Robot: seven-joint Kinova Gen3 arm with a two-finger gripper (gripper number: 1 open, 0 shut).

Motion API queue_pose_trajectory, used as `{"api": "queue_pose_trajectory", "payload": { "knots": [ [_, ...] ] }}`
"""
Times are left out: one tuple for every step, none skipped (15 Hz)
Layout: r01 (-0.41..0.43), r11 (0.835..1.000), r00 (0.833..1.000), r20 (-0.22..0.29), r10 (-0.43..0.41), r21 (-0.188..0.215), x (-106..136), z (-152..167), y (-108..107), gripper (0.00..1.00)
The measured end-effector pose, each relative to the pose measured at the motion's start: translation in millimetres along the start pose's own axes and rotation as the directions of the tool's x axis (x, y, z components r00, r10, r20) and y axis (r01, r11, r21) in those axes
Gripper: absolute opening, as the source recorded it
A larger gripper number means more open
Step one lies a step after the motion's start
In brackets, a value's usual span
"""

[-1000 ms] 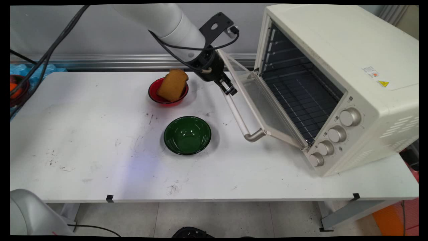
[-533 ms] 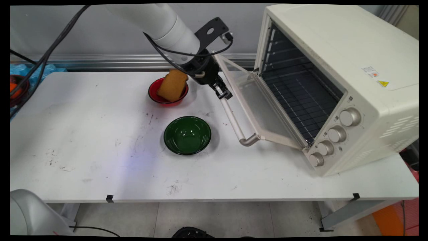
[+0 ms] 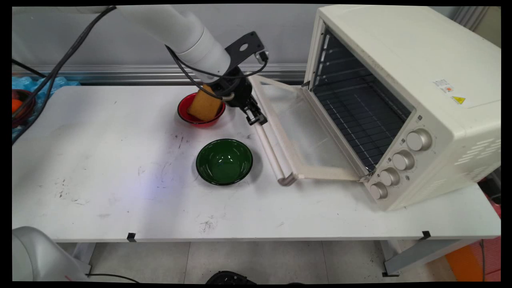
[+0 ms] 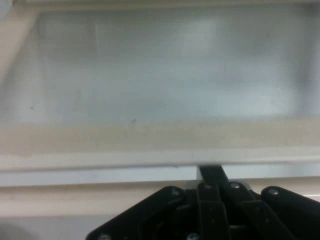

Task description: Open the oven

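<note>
Across the main view, a white tabletop (image 3: 100,160) carries a cream oven (image 3: 400,60) at the right, its glass door (image 3: 304,132) swung down nearly flat. The pale handle (image 3: 272,154) runs along the door's free edge, near centre frame. The black gripper (image 3: 256,119) sits at the handle's upper end, touching it or just beside it. To its left, a slice of bread (image 3: 205,106) leans in a red bowl (image 3: 184,116). A green bowl (image 3: 224,161) stands apart below, close to the handle's lower end.

From the hand view, the gripper (image 4: 212,172) rises from the bottom edge with its fingers drawn together and nothing clamped between them. Their tips disappear at the handle (image 4: 100,161), which crosses the frame as a level bar. The door glass (image 4: 165,65) fills the frame above.

The door looks stiff and fairly heavy, metal-framed glass turning only on its hinge at the oven. The handle looks smooth and round, so likely slippery. It seems the one sound place to grip, the glass being breakable.
</note>
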Motion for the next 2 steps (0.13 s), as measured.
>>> {"api": "queue_pose_trajectory", "payload": {
  "knots": [
    [-0.005,1.000,1.000,0.006,0.005,0.000,-2.5,0.2,-1.0,0.00],
    [-0.010,1.000,1.000,0.012,0.010,0.000,-5.1,-0.2,-2.1,0.00]
  ]
}}
